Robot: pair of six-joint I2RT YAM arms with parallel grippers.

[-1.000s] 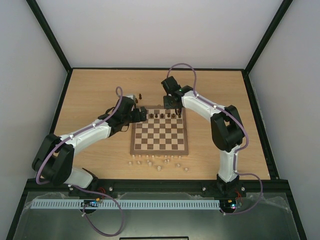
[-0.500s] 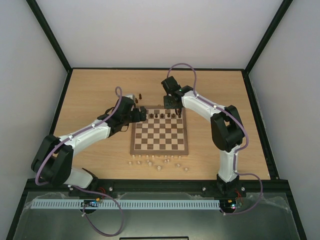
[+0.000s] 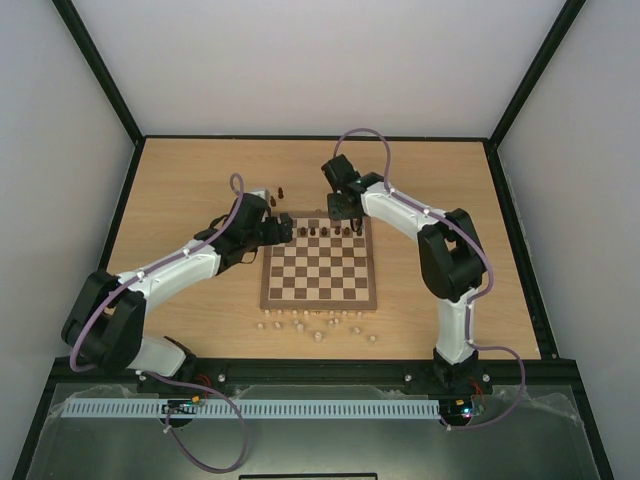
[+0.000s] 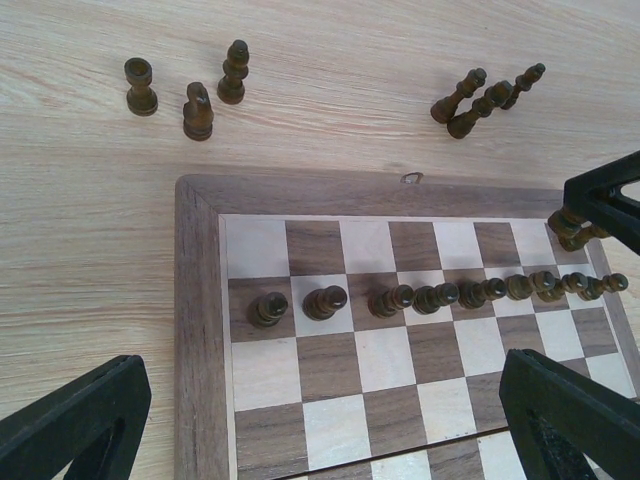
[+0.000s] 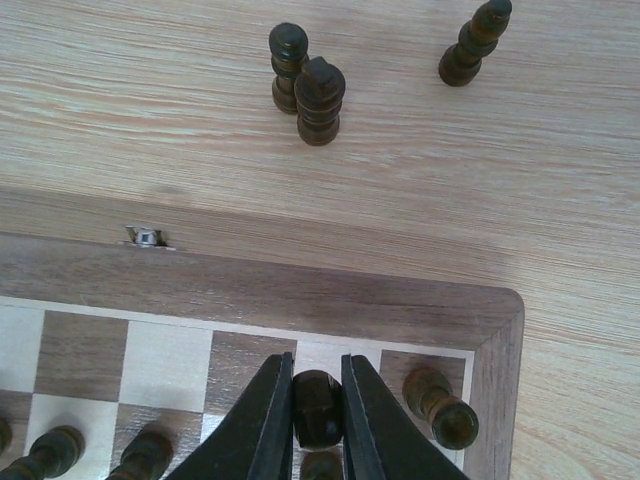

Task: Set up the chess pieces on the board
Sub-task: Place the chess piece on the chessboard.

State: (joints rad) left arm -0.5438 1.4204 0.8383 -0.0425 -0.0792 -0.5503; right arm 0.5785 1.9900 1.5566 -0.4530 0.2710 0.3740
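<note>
The dark chess piece [image 5: 318, 410] you are working sits pinched between the two fingers of the right tool [image 5: 318, 372], over the cream back-row square just beside the corner of the board [image 5: 300, 290]. A second dark piece [image 5: 440, 405] stands on the corner square itself, close to the right finger. I judge these pieces to be light, stiff turned wood, smooth and rounded, so they will twist or pop out of a loose pinch and topple off their narrow bases. Take them around the body below the head, upright, and let go only once the base is flat. A row of dark pawns [image 4: 440, 295] lines the next rank. The left tool [image 4: 325, 400] hangs over the board's other back corner with its fingers spread wide, holding nothing. Six more dark pieces wait on the table [image 5: 150, 120] beyond the board: three [image 4: 198, 110] to the left, three [image 4: 480, 100] to the right.
</note>
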